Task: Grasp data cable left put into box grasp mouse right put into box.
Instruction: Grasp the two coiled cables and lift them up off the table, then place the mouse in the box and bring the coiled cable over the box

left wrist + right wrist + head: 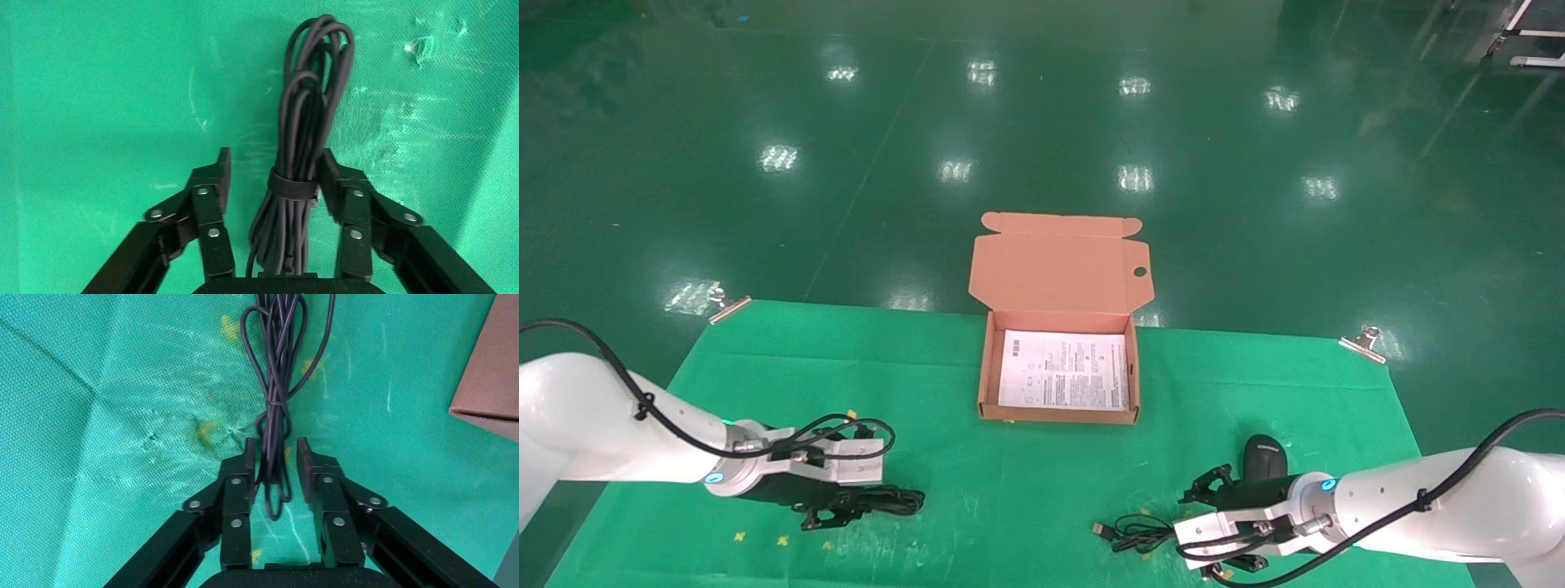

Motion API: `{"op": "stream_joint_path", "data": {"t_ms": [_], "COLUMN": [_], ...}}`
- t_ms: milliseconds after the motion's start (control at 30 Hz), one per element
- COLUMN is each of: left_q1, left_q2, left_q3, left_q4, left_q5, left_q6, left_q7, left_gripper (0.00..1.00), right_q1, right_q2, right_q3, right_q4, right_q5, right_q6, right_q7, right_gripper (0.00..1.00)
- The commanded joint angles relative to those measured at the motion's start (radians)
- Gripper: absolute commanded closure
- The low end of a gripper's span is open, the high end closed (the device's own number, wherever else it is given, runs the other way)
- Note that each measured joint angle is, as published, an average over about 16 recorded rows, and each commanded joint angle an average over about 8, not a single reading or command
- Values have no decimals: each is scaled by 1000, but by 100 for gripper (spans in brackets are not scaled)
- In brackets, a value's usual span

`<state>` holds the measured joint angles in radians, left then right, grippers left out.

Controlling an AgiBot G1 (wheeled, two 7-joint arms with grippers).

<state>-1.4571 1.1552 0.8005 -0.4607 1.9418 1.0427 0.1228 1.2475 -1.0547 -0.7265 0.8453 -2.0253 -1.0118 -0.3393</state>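
Your left gripper (272, 174) sits open around the bundled thin black data cable (306, 128); close it, then lift toward the salmon-orange cardboard box (986, 359). Right gripper (275, 459) open too.

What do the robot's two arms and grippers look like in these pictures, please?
Both arms are glossy white rounded tubes, each with a black cable strapped along the outside. Each wrist has a silver collar with a small cyan light and a white block wound with black wires. The left gripper and right gripper are black, with two jointed fingers on linkage bars fastened by silver rivets, ending in flat pads.
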Motion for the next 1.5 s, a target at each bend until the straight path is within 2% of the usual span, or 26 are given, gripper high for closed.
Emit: {"op": "stream_joint_path", "data": {"t_ms": [33, 867, 1067, 1233, 1333, 1500], "left_q1": [0, -8, -32, -57, -71, -100], "left_q2": [0, -23, -120, -196, -216, -204], "left_q3": [0, -4, -25, -54, -76, -109], "left_q4": [-1, -25, -164, -359, -462, -562], "left_q5": [0, -6, -28, -27, -27, -26], "left_q6": [1, 16, 57, 43, 9, -58], "left_q7": [0, 13, 27, -20, -63, -107], "left_gripper": [100, 100, 100, 100, 100, 100], "right_q1": [0, 8, 72, 155, 214, 318], "right_q2": [0, 13, 102, 154, 136, 44], "right_q3": [0, 9, 75, 141, 162, 176], "right_q4": [1, 10, 100, 199, 213, 152], "right_q5": [0, 6, 49, 66, 62, 71], "right_q6": [0, 0, -7, 33, 72, 133], "right_q7": [0, 9, 75, 135, 138, 92], "right_gripper": [100, 100, 100, 100, 100, 100]}}
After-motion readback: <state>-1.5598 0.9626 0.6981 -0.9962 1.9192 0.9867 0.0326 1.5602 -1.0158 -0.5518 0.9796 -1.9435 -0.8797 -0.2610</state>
